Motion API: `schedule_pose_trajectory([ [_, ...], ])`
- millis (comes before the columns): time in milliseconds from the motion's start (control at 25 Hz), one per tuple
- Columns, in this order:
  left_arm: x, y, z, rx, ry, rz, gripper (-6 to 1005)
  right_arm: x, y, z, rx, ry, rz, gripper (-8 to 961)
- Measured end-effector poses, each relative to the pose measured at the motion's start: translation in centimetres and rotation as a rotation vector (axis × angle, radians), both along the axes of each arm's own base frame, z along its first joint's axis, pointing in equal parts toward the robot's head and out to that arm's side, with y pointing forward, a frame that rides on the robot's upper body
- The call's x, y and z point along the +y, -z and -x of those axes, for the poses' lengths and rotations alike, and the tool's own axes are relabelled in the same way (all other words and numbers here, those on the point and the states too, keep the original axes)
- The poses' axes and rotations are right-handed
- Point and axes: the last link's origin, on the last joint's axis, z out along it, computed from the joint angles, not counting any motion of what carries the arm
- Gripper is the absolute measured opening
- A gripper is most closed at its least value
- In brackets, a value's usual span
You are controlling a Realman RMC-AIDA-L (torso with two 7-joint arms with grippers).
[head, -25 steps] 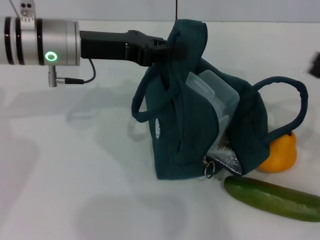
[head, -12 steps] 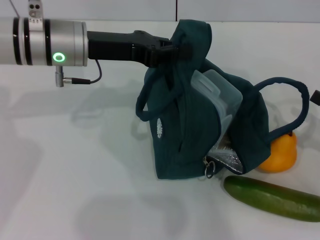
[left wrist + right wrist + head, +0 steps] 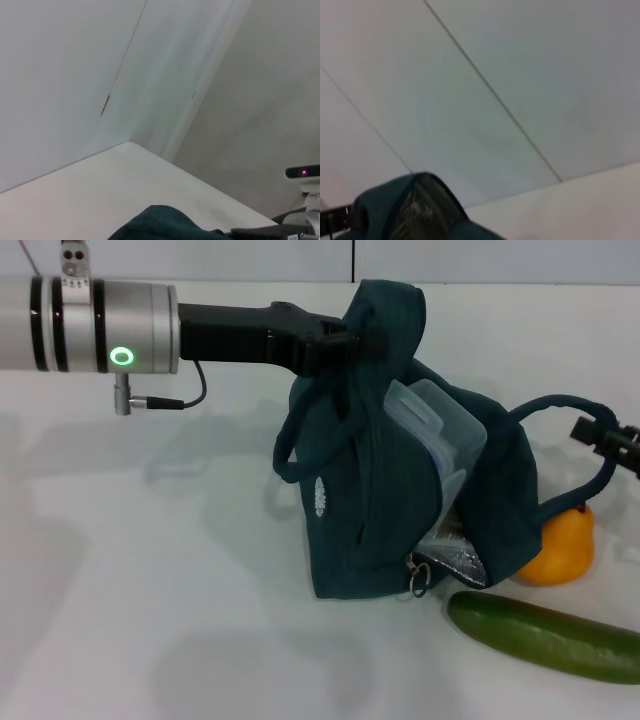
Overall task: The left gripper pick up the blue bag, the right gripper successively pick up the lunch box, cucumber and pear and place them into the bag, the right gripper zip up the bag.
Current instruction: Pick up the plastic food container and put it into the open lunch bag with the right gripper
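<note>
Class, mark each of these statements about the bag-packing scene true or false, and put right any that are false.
1. The left gripper holds the blue bag up by its top. True.
2. The lunch box lies on the table beside the bag. False: it sits inside the bag's opening.
3. The cucumber lies on the table in front of the bag. True.
4. The pear is already in the bag. False: it rests on the table behind the bag's handle.
5. The right gripper holds the cucumber. False: it is at the right edge, apart from the cucumber.

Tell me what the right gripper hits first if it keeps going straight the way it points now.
Probably the blue bag: the right gripper points left at its loop handle, with the pear lower down. Depth is unclear.
</note>
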Motion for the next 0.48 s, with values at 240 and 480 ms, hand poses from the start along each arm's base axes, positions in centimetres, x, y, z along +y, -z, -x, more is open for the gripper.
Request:
schedule_pose_trajectory([
  [240, 0.0, 0.0, 0.02, 0.0, 0.0, 0.0, 76, 0.45, 0.72, 0.56, -0.011, -0.008, 0.039, 590],
  [480, -0.07, -0.03, 0.21, 0.001, 0.001, -0.006, 75, 0.09, 0.57, 0.6, 0.002, -0.02, 0.029, 552],
])
